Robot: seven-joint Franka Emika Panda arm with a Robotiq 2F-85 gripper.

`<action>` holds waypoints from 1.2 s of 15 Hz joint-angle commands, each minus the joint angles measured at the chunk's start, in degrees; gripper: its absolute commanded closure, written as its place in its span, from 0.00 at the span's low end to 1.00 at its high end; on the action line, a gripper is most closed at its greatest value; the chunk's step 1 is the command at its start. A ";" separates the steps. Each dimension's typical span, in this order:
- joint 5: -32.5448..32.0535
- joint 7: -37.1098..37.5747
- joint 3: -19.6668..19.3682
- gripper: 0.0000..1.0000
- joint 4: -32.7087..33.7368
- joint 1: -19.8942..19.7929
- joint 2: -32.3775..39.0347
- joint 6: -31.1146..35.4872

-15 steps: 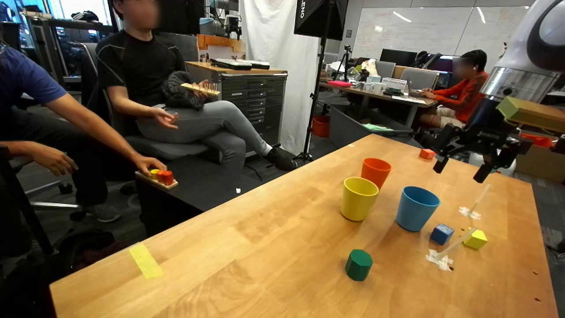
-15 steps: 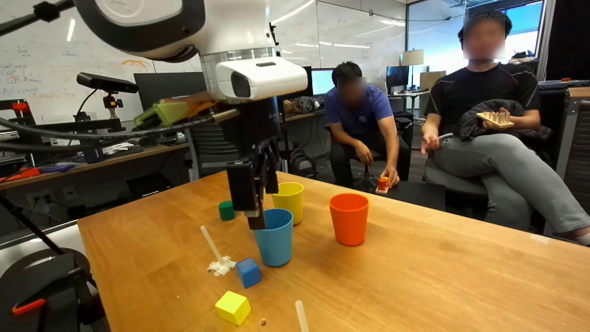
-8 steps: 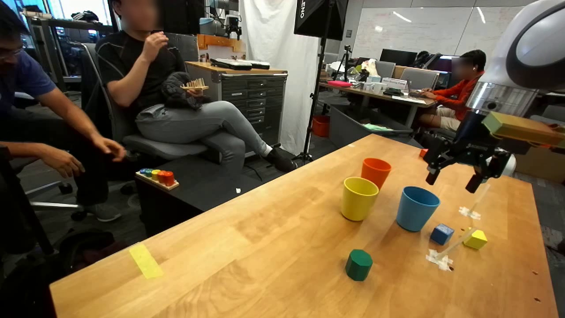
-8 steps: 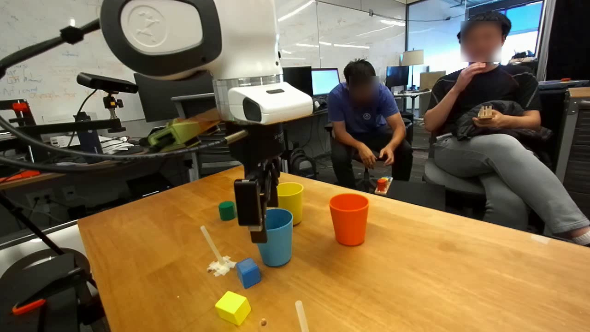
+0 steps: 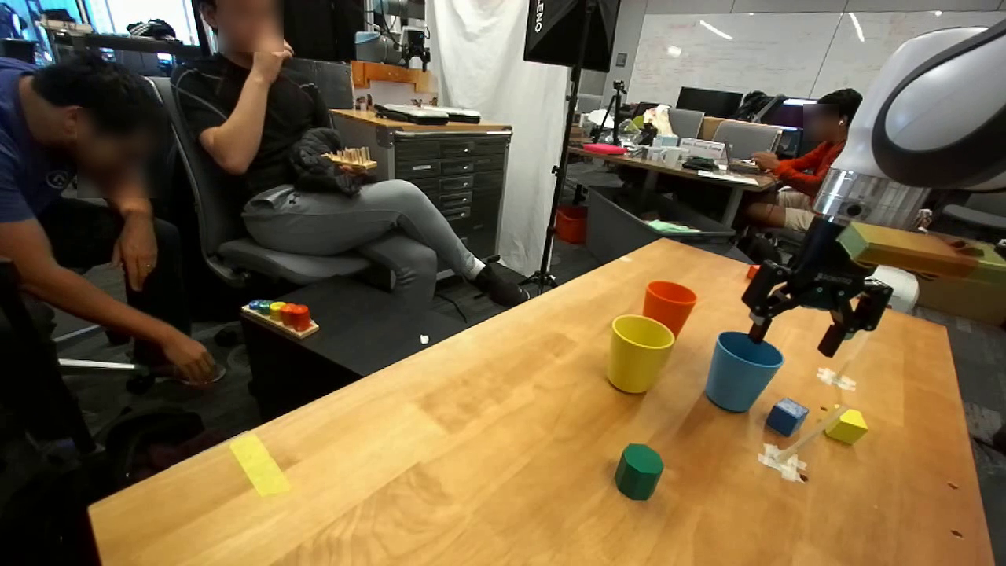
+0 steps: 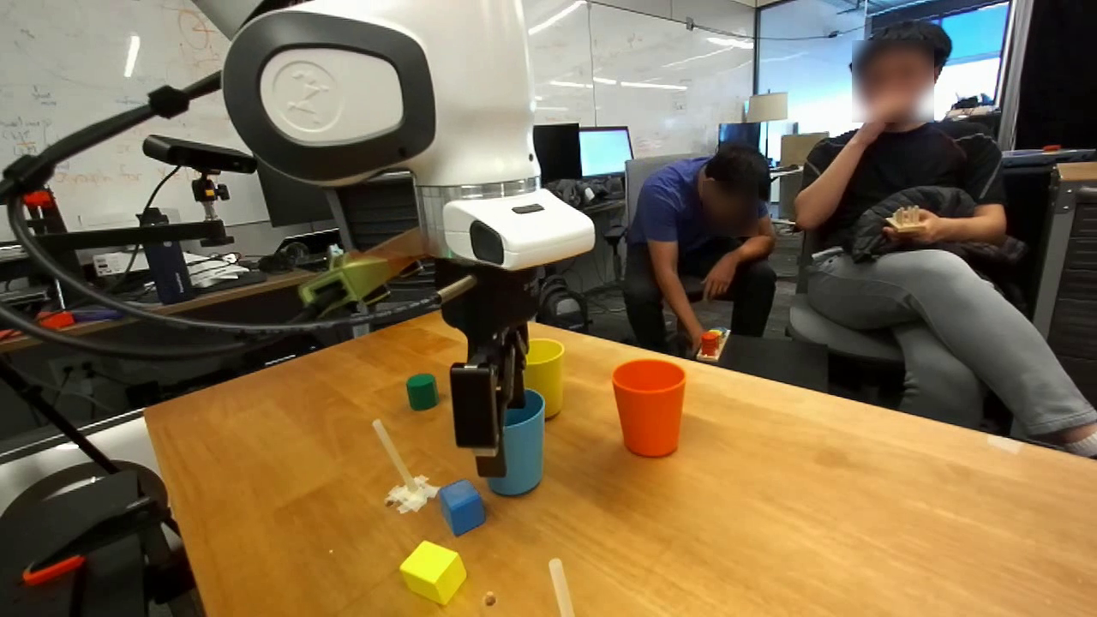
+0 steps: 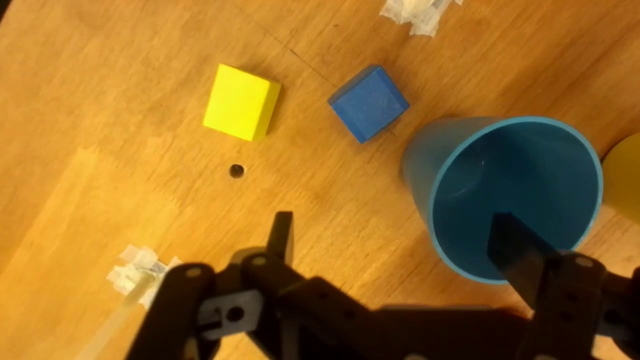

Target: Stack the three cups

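Observation:
Three cups stand upright and apart on the wooden table, mouths up. The yellow cup and the red-orange cup overlap in an exterior view, but stand apart in an exterior view: yellow cup, red-orange cup. The blue cup is nearest the gripper. My gripper is open, empty, jaws wide apart, low beside the blue cup. In the wrist view the gripper has one fingertip over the mouth of the blue cup; I cannot tell whether it is inside. The yellow cup is partly cut off.
A blue block and a yellow block lie near the blue cup. A green block stands farther along the table. Thin sticks stand taped to the tabletop. People sit beyond the table edge.
My open gripper has moved down and closer to the blue cup, so that one fingertip now overlaps its mouth in an exterior view. The cups and blocks have not moved.

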 commanded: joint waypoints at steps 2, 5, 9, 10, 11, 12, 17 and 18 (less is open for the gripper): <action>1.19 0.90 -0.40 0.00 2.45 0.74 2.23 -0.33; 1.10 1.18 -0.48 0.12 2.83 0.85 2.61 -0.55; 0.52 1.55 -0.37 0.01 3.06 1.41 3.35 -0.09; 0.57 1.58 -0.27 0.00 3.23 1.59 3.66 -0.26; 0.51 1.72 -0.24 0.00 3.42 1.84 4.06 -0.34; 0.41 1.99 -0.25 0.08 3.63 2.10 4.48 -0.53; 0.26 3.26 -0.41 0.54 4.58 3.30 6.32 -1.35; 0.37 3.35 -0.41 0.61 4.74 3.38 6.46 -1.62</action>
